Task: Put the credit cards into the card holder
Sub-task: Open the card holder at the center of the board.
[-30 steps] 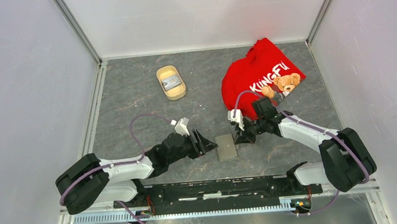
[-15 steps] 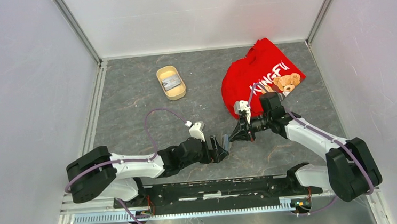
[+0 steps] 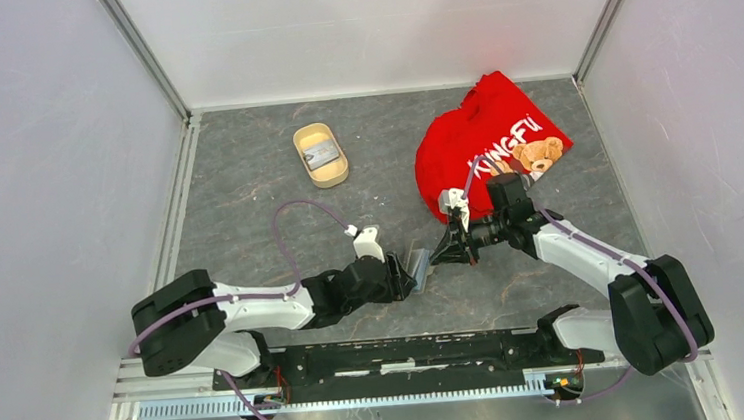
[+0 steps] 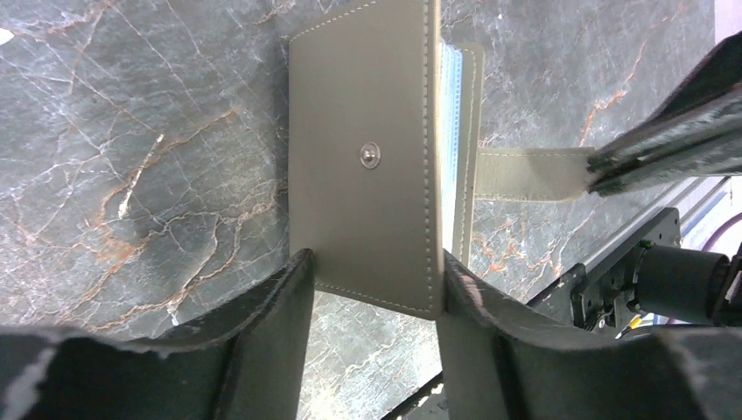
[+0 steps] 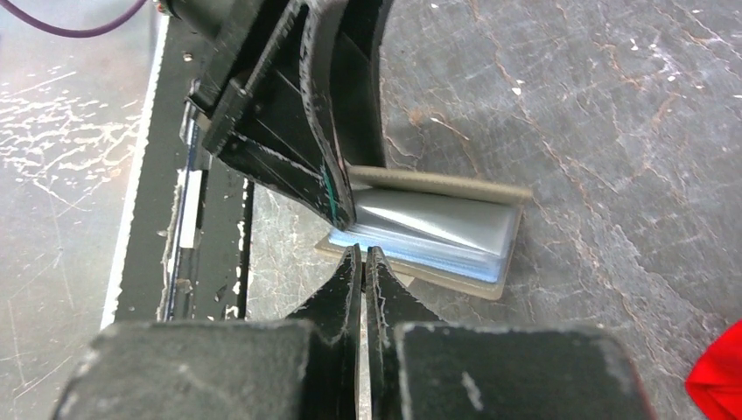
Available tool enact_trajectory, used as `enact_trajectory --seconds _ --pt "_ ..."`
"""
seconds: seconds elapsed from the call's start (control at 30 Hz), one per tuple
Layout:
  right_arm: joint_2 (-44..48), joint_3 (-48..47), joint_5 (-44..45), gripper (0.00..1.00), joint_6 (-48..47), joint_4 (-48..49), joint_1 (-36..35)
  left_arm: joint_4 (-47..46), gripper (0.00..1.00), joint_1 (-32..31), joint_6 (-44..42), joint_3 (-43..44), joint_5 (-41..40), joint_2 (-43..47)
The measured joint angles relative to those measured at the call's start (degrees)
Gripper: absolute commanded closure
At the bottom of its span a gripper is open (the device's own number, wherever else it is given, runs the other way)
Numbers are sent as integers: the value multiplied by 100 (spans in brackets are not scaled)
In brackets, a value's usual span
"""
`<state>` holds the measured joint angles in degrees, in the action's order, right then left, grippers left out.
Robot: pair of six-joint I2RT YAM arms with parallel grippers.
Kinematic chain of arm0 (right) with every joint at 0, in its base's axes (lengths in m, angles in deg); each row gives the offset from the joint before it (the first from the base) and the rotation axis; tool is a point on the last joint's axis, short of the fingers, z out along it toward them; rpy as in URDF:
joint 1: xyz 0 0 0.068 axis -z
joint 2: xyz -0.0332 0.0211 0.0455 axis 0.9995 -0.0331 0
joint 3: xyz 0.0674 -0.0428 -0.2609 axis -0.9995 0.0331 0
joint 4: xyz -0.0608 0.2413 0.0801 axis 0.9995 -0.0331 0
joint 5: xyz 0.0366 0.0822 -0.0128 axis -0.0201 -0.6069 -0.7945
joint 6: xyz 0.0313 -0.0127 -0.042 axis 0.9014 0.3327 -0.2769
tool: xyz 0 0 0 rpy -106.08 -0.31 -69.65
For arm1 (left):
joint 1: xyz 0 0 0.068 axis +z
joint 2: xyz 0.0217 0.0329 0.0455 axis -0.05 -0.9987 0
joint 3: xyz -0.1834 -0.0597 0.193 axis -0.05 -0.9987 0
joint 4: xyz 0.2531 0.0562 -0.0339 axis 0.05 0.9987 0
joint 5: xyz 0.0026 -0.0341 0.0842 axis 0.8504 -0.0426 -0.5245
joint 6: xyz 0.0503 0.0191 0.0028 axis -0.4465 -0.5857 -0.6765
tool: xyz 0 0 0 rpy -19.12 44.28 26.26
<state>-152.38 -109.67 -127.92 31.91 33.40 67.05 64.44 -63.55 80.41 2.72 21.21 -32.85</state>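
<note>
At left hand (image 4: 374,261), card holder (image 4: 363,175) cover between closing fingers; right hand (image 5: 363,258) pinched shut on strap (image 4: 525,173).

Grey card holder (image 4: 363,166) ajar on table (image 3: 245,180), pale pockets showing; credit cards (image 3: 322,155) in tray (image 3: 310,136).

The table (image 3: 245,180) is a dark grey slab, veined like marble with pale and rusty streaks. A red shirt (image 3: 473,147) with a bear print lies crumpled on it. Well left of the shirt and about level with it sits a beige oval tray (image 3: 332,180). Nearer than the shirt and a little to its left, the grey holder (image 3: 419,265) rests on the slab, lower leaf tilted up steeply, stitched top cover raised.
</note>
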Motion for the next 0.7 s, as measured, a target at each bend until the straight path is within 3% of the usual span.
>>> enact_trajectory --seconds 0.4,0.6,0.7 --pt "-15 0 1169 100 -428 -378 61 -496 58 348 365 -748 66 706" --pt "-210 -2 1493 100 -588 -511 61 -1161 57 807 658 -1180 544 787" --pt "-310 -4 1593 100 -616 -557 61 -1329 51 946 732 -1311 721 809"
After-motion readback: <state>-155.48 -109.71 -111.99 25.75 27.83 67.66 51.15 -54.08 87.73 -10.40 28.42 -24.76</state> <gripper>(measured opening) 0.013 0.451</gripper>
